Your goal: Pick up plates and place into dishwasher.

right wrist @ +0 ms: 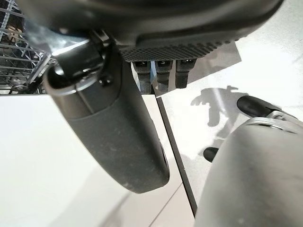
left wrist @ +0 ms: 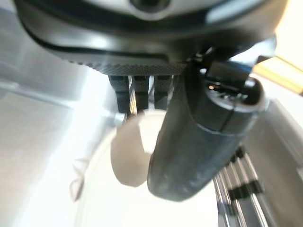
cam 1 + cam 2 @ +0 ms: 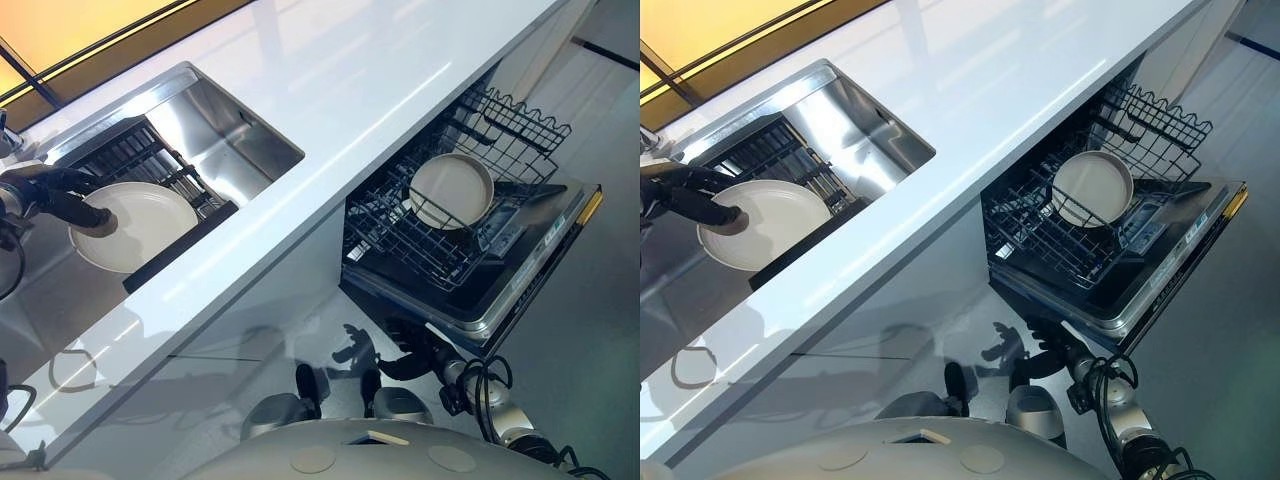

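A white kitchen table point(image 3: 330, 90) holds a steel sink point(image 3: 215, 125). The left hand point(image 3: 70, 200) closes in on a white plate point(image 3: 145, 225) on the sink's black rack point(image 3: 190, 215). One plate point(image 3: 452, 190) already stands in the open dishwasher's basket point(image 3: 400, 250). The right hand point(image 3: 410, 355) hangs below, fingers relaxed, empty.

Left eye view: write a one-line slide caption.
Left hand closes in on a white plate at the sink; another plate sits in the open dishwasher rack.
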`<state>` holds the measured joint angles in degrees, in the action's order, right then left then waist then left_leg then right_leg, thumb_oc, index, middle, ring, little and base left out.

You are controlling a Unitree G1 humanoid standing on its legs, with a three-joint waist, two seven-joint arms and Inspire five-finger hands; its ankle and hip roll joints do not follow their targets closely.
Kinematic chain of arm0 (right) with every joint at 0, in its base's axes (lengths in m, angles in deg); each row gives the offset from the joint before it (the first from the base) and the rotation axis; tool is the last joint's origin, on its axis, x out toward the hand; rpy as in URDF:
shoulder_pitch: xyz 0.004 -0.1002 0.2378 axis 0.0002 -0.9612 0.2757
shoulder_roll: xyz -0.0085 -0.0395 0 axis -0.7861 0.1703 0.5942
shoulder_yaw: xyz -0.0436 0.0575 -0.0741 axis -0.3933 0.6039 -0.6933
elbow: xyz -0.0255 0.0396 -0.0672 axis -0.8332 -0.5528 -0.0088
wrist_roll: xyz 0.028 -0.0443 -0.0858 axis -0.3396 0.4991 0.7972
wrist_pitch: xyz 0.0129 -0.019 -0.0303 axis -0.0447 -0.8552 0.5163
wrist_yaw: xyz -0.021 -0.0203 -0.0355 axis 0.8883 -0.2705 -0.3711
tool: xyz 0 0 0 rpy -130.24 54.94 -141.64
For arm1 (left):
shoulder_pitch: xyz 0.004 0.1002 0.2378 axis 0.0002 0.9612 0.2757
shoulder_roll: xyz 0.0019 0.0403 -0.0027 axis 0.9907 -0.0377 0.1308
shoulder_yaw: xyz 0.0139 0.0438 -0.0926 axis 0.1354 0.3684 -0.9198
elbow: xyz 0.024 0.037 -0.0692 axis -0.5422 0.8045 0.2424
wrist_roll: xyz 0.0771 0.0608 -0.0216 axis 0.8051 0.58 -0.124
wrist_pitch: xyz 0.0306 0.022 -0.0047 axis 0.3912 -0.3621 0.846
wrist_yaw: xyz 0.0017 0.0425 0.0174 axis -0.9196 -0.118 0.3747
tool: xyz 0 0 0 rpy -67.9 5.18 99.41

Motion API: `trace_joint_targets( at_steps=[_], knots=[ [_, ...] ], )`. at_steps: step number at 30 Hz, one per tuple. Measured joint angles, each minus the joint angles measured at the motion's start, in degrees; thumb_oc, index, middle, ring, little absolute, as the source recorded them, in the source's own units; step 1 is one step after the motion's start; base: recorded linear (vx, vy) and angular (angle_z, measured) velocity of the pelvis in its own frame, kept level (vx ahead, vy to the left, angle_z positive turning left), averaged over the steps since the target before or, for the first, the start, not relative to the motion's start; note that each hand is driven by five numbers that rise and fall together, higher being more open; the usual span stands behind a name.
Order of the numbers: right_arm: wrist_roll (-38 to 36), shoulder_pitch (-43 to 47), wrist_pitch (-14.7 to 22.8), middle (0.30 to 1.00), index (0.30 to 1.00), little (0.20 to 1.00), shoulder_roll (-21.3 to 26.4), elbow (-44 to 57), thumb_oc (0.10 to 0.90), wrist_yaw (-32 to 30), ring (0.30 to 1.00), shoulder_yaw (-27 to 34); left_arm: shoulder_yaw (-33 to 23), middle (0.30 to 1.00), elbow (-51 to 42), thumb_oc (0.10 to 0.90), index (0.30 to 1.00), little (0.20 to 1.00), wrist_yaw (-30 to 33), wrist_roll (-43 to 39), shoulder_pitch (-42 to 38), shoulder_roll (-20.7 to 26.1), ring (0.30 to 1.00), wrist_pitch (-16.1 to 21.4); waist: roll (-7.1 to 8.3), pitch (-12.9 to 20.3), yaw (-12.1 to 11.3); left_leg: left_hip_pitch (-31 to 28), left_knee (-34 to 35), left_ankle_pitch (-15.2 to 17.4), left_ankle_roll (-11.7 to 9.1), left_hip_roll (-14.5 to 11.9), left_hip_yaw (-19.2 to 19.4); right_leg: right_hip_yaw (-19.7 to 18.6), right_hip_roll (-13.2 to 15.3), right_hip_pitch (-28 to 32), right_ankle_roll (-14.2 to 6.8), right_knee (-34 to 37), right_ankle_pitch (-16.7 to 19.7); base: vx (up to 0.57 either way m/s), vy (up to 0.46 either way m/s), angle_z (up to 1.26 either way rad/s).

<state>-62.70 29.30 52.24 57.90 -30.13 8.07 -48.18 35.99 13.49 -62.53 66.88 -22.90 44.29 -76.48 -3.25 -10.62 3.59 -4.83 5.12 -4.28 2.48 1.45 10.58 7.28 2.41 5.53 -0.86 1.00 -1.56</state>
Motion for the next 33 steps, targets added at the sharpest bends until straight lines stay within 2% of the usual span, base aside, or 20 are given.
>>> trace_joint_targets(
  at_steps=[3,9,18,21,24,30,33],
  knots=[
    [0.3,0.4,0.1,0.9,0.9,0.9,-0.6,-1.1,0.8,0.1,0.9,0.0,-0.1,0.3,-2.1,0.1,0.3,0.2,2.8,-4.4,-0.9,-0.4,0.3,0.8,0.26,-0.2,-0.1,-0.5,0.0,0.0,0.0,0.0,-0.1,0.1,0.0,0.6,0.0,0.1,0.0,-0.01,-0.035,0.01],
    [0.3,0.5,0.9,0.9,0.9,0.9,-1.7,-1.2,0.8,0.1,0.9,0.0,1.4,0.3,-4.6,0.1,0.3,0.2,4.9,-4.5,-1.1,-0.6,0.3,2.3,0.33,-0.2,0.7,-0.6,0.0,0.0,0.0,-0.1,-0.2,0.2,-0.1,0.9,0.0,0.4,0.0,-0.01,-0.053,0.0],
    [-0.9,0.8,1.2,0.9,0.9,0.9,-2.2,-0.9,0.8,0.0,0.9,0.0,1.9,0.3,-5.1,0.1,0.3,0.2,7.4,-7.3,-1.1,-0.6,0.3,3.0,0.49,-0.1,0.2,-1.0,0.0,0.0,-0.1,0.1,-1.3,1.2,-0.1,2.3,0.0,1.4,0.0,-0.01,-0.054,0.07],
    [-5.1,-0.1,1.0,0.9,0.9,0.9,-2.1,2.5,0.8,-0.4,0.9,0.0,1.9,0.3,-6.1,0.1,0.3,0.2,8.6,-9.0,-0.9,-0.9,0.3,3.5,0.72,0.1,-0.1,-1.5,0.0,0.1,-0.1,0.0,-1.3,1.2,-0.1,2.8,0.0,1.7,0.0,-0.02,-0.066,0.01],
    [-10.5,-0.8,0.9,0.9,0.9,0.9,-2.2,9.1,0.8,-0.4,0.9,0.4,1.7,0.3,-8.3,0.1,0.3,0.2,11.5,-9.5,-0.7,-0.9,0.3,5.8,0.85,0.1,-0.1,-1.6,0.0,0.1,-0.2,0.0,-1.2,1.0,-0.2,2.8,0.0,1.8,0.1,-0.02,-0.067,-0.02],
    [-21.3,-0.8,0.3,0.9,0.9,0.9,-2.1,25.8,0.8,3.9,0.9,3.5,-0.1,0.3,-9.4,0.1,0.3,0.2,17.7,-10.0,-0.6,-0.9,0.3,12.4,1.02,0.4,0.9,-1.9,0.0,0.1,-0.2,-0.1,0.0,-0.2,-0.3,2.8,0.0,2.0,0.5,-0.01,-0.057,-0.1],
    [-29.3,0.5,-0.3,0.9,0.9,0.9,-1.1,34.1,0.8,6.9,0.9,6.6,-0.6,0.3,-9.4,0.1,0.3,0.2,20.8,-10.1,-0.6,-0.9,0.3,16.6,1.06,0.4,1.5,-1.9,0.0,0.1,-0.2,-0.2,0.3,-0.5,-0.4,2.7,0.1,2.0,0.7,-0.01,-0.048,-0.07]
  ],
)
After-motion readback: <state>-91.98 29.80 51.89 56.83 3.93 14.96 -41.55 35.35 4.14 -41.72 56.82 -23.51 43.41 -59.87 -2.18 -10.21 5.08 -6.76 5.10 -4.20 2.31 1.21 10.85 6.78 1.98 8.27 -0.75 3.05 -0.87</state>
